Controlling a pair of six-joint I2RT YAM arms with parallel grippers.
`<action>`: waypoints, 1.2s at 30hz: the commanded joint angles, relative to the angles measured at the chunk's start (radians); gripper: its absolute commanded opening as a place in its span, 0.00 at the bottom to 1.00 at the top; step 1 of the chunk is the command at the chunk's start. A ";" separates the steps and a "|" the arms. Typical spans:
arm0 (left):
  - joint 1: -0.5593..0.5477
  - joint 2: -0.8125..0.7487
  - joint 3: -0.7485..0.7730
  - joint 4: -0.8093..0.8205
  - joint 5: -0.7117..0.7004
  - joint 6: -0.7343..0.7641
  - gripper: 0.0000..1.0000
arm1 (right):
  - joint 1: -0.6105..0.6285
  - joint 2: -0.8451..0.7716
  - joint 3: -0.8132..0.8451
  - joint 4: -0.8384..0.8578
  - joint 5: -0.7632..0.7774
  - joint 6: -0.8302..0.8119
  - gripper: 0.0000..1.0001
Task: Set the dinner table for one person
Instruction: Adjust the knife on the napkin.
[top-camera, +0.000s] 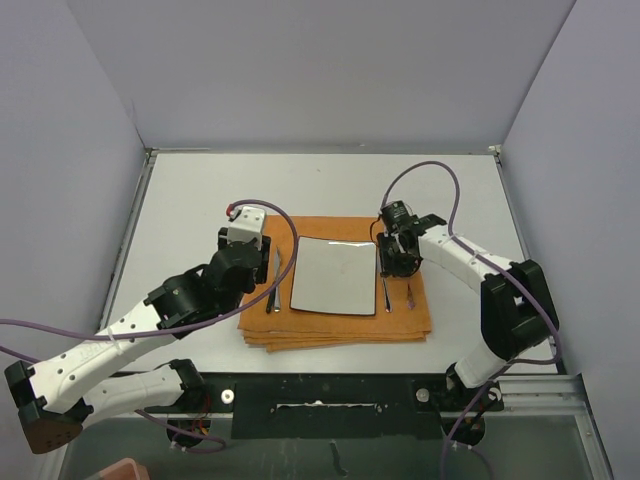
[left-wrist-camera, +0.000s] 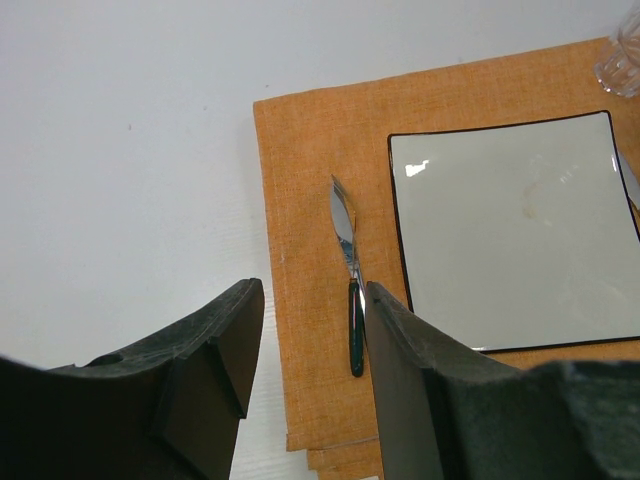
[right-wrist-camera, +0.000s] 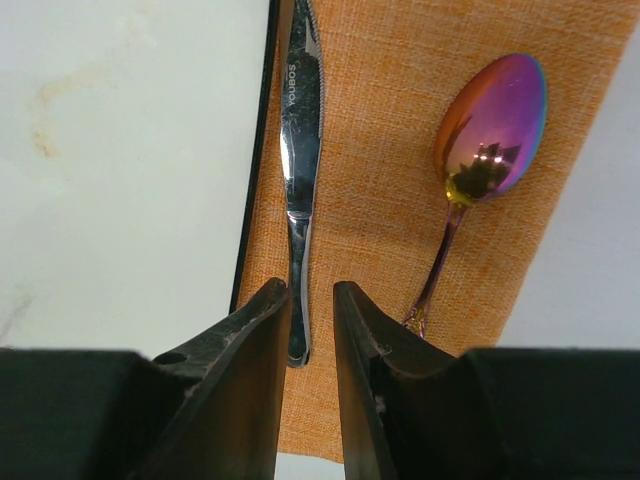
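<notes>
The white dinner table (top-camera: 180, 200) carries a folded orange cloth (top-camera: 335, 325) with a square white plate (top-camera: 333, 275) on it. A dark-handled knife (top-camera: 272, 285) lies on the cloth left of the plate, also in the left wrist view (left-wrist-camera: 350, 270). A silver knife (right-wrist-camera: 300, 150) and an iridescent spoon (right-wrist-camera: 490, 125) lie right of the plate. My left gripper (left-wrist-camera: 312, 300) is open and empty above the cloth's left edge. My right gripper (right-wrist-camera: 310, 295) is narrowly open over the silver knife's handle end, holding nothing.
A clear glass-like object (left-wrist-camera: 625, 60) shows, cut off, past the plate's far right corner in the left wrist view. Grey walls enclose the table on three sides. Purple cables loop from both wrists over the table.
</notes>
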 joint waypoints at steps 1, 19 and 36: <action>0.008 0.003 0.042 0.053 0.001 -0.002 0.44 | 0.019 0.017 -0.007 0.034 0.004 0.014 0.25; 0.017 0.013 0.052 0.059 0.002 0.005 0.44 | 0.049 0.088 -0.061 0.064 0.017 0.035 0.25; 0.025 -0.003 0.056 0.051 0.004 0.022 0.44 | 0.068 0.105 -0.060 0.039 0.067 0.054 0.04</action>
